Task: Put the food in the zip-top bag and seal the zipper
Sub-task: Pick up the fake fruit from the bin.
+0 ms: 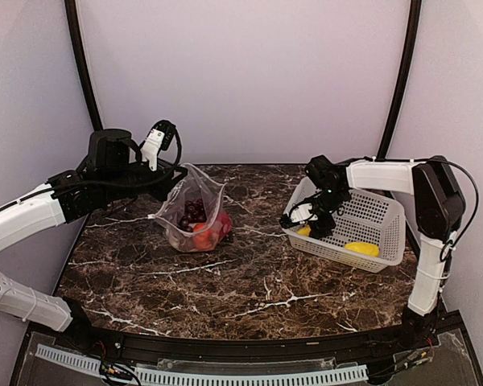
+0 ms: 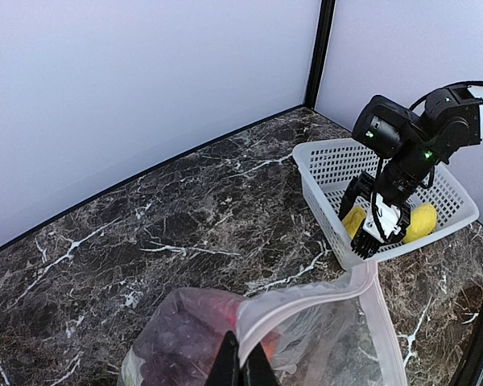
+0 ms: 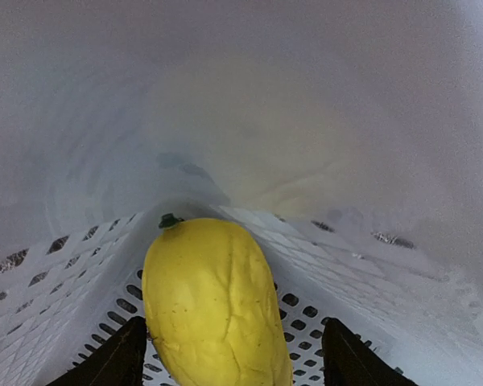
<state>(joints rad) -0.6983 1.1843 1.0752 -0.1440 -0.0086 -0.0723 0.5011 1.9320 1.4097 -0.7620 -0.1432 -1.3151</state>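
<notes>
The top external camera looks down from above and behind the robot, taking in the whole counter [image 1: 249, 281]. The left wrist camera sits above the rim of the zip-top bag [image 2: 322, 322], facing across the counter to the white basket [image 2: 322, 205], which the overhead view shares. The right wrist camera is close inside that basket, its view showing one yellow piece [image 3: 213, 305].

Robot test cell in a laboratory setting: a dark marble-pattern tabletop [image 1: 249, 281] is enclosed by plain pale wall panels [image 1: 241, 80] joined at black corner posts [image 1: 401, 80]. A slotted white cable duct [image 1: 225, 375] and exposed wiring [image 1: 410, 359] run along the near edge.
</notes>
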